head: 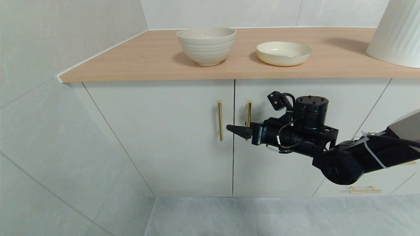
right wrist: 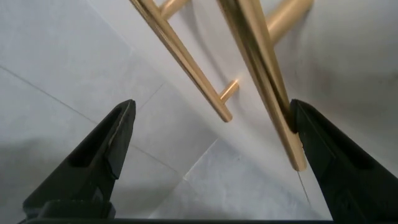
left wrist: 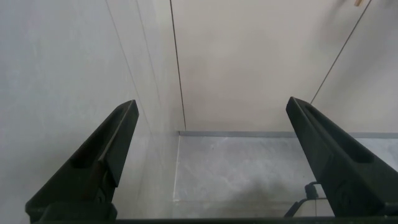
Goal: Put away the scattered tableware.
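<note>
**Q:** (a) L gripper (left wrist: 214,165): what state?
**A:** Two dark, matte, wedge-shaped fingers (left wrist: 106,155) set wide apart, w/ nothing betw. them. Beyond lie mottled grey floor tile (left wrist: 249,171) and pale flat panels.

**Q:** (b) R gripper (head: 237,130)?
**A:** Black, w/ thin cables looped over its body, held level in front of the cabinet at the seam betw. the two doors. In the wrist view its fingers (right wrist: 106,155) are likewise spread wide and grip nothing. The right door's handle (right wrist: 261,74), a slim round bar w/ a brass-coloured satin sheen, runs betw. them, close against one finger. Whether they touch cannot be told.

**Q:** (c) Other hardware?
**A:** The left door's handle (head: 220,120) is the same bar type, upright, just beside the seam. The doors (head: 164,137) are flat, smooth and pale grey.

**Q:** (d) Tableware: where?
**A:** On the countertop (head: 131,62), a light wood-grain slab above the doors. The bowl (head: 206,46) is deep, round, cream and glazed, w/ horizontal ridges on its outer wall. It stands upright over the left door. The plate (head: 283,53) is shallow, cream and smooth, w/ a raised rim. It stands apart from the bowl, to its right, over the right door.

**Q:** (e) Farthest items?
**A:** A white ribbed vessel (head: 398,32) stands at the counter's right end, cut off by the frame. Large pale wall tiles (head: 223,13) lie behind.
</note>
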